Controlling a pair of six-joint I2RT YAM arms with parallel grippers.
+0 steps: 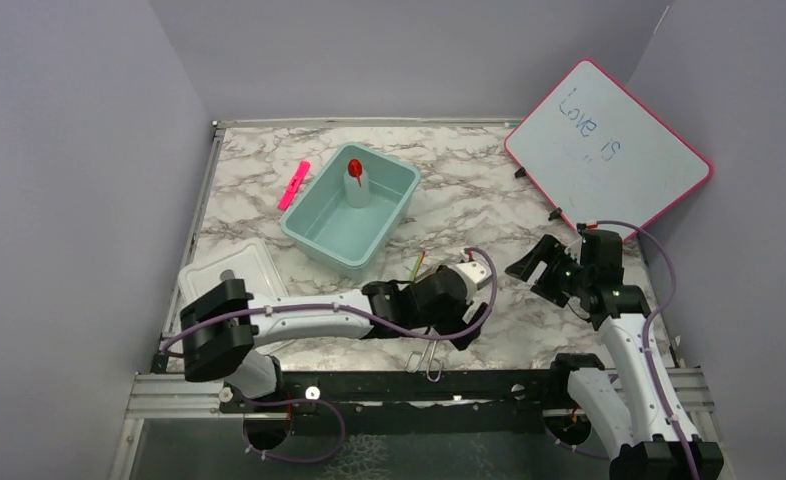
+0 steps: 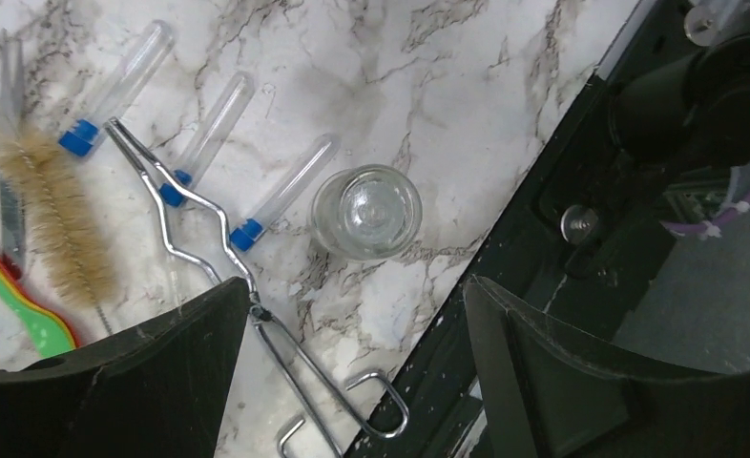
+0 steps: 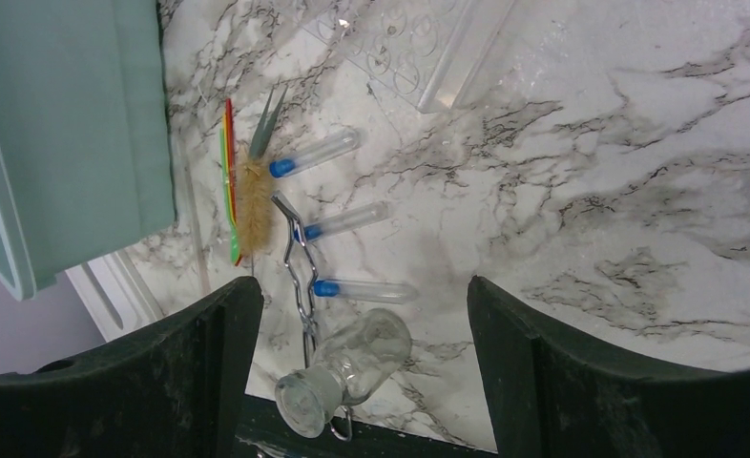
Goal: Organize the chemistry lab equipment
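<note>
A small clear glass vessel (image 2: pixel 366 212) stands near the table's front edge and also shows in the right wrist view (image 3: pixel 347 370). Beside it lie three blue-capped tubes (image 2: pixel 281 194), metal tongs (image 2: pixel 192 232), a tan-bristled brush (image 2: pixel 54 218) and a green-handled tool (image 2: pixel 30 318). My left gripper (image 2: pixel 357 286) hangs open and empty just above the vessel and hides it in the top view (image 1: pixel 451 300). My right gripper (image 3: pixel 362 296) is open and empty, off to the right (image 1: pixel 535 264). A red-capped bottle (image 1: pixel 355 178) stands in the teal bin (image 1: pixel 314 232).
A pink marker (image 1: pixel 293 184) lies left of the bin. A pink-framed whiteboard (image 1: pixel 609 150) leans at the back right. A clear plastic lid (image 1: pixel 231 268) lies at the front left. The tongs' handles (image 1: pixel 425 360) overhang the table's black front rail.
</note>
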